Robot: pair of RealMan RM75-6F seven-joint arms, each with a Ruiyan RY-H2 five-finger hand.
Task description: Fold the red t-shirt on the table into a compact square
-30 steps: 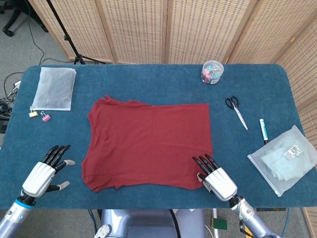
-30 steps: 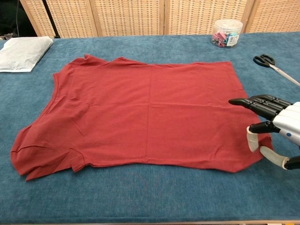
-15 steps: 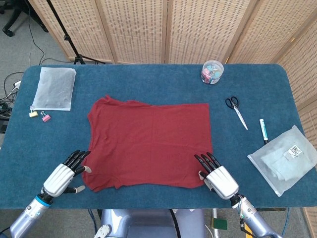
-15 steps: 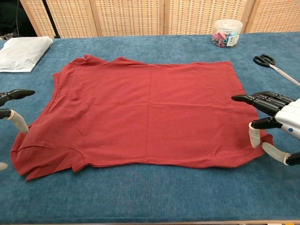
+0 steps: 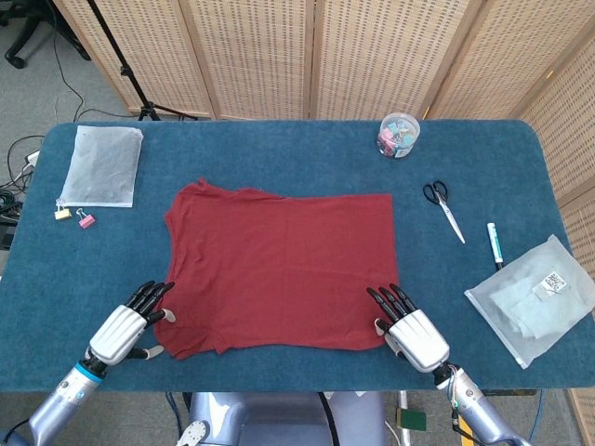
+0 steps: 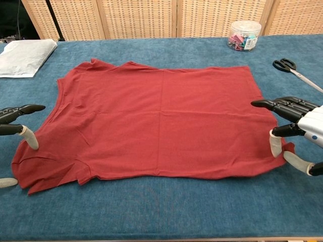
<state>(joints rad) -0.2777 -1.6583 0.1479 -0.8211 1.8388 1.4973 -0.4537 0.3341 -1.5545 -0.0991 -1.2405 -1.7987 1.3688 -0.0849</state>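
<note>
The big blue table [image 5: 279, 149] holds the red t-shirt [image 5: 284, 269], lying flat in the middle, nearly smooth, with small wrinkles near its left sleeve. If only one corner gets pinched, the cloth could bunch up or slide crooked. The left hand [image 5: 125, 330] and right hand [image 5: 414, 333] sit at its near corners, fingers spread apart, holding nothing yet.
</note>
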